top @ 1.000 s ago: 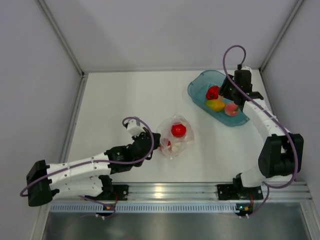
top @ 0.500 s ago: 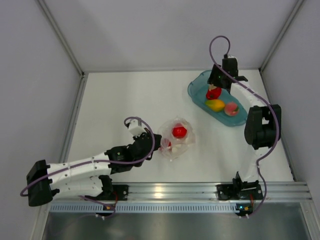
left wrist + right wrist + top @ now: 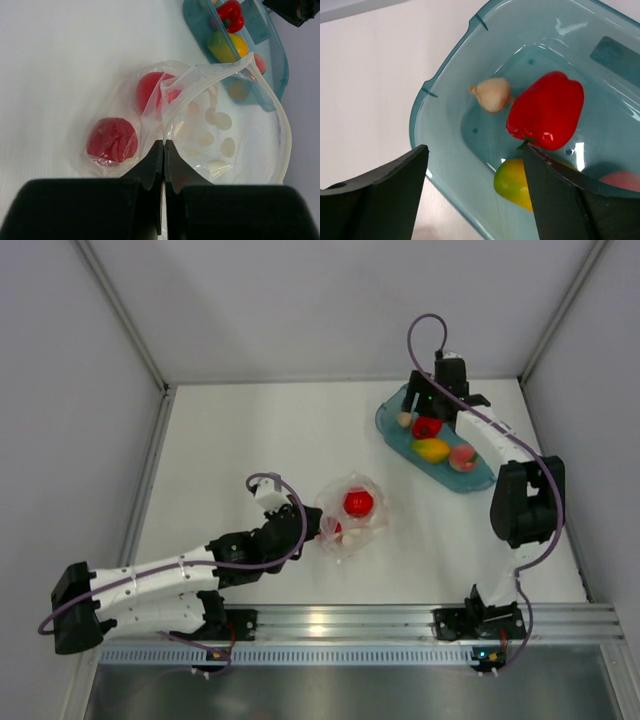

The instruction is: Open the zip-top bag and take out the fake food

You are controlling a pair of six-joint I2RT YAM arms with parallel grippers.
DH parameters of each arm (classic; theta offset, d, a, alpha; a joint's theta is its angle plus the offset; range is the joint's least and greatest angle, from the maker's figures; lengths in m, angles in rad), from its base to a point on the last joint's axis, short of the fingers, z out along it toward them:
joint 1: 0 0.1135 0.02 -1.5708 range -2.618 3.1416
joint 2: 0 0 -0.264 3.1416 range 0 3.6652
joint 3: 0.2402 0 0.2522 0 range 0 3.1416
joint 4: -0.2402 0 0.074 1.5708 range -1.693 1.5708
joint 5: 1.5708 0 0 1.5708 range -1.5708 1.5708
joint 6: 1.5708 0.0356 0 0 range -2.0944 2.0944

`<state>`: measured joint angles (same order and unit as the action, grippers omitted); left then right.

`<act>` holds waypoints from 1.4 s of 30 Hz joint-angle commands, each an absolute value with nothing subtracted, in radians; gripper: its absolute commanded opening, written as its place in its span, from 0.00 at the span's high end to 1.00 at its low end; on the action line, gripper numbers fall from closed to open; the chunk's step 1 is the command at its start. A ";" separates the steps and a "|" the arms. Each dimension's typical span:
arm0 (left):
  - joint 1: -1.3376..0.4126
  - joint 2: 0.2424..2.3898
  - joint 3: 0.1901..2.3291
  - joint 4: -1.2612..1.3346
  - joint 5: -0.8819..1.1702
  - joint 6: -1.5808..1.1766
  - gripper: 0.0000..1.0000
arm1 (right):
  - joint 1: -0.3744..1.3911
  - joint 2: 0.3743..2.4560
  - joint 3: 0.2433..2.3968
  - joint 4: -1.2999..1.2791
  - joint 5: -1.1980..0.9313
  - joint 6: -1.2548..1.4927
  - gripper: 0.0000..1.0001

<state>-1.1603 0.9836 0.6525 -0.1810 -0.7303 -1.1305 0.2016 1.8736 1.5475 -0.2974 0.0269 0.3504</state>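
The zip-top bag lies mid-table with its mouth gaping, and my left gripper is shut on its rim. Two red pieces of fake food remain inside it. My right gripper hangs open over the left end of the teal tub, holding nothing. Below it in the tub lie a pale garlic bulb, a red pepper, a yellow fruit and a pinkish peach.
The teal tub sits at the back right, close to the right wall. White walls enclose the table on three sides. An aluminium rail runs along the near edge by the arm bases.
My right gripper has moved left along the tub and its jaws have spread wider. A pale garlic bulb now lies in the tub. The left arm and the bag have held still.
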 commanded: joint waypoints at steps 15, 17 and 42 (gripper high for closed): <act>-1.164 0.999 0.742 -0.167 -0.781 -1.095 1.00 | 0.560 1.192 1.198 -0.455 0.159 0.434 0.61; -1.164 1.005 0.750 -0.164 -0.778 -1.097 1.00 | 0.644 1.163 1.189 -0.475 0.187 0.443 0.64; -1.164 1.040 0.755 -0.166 -0.799 -1.190 1.00 | 1.066 1.393 1.184 -0.445 0.653 0.710 0.72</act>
<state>-1.1603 1.0462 0.7334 -0.1837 -0.7769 -1.1702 1.0492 1.3441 1.1584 -0.4942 0.5732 0.6674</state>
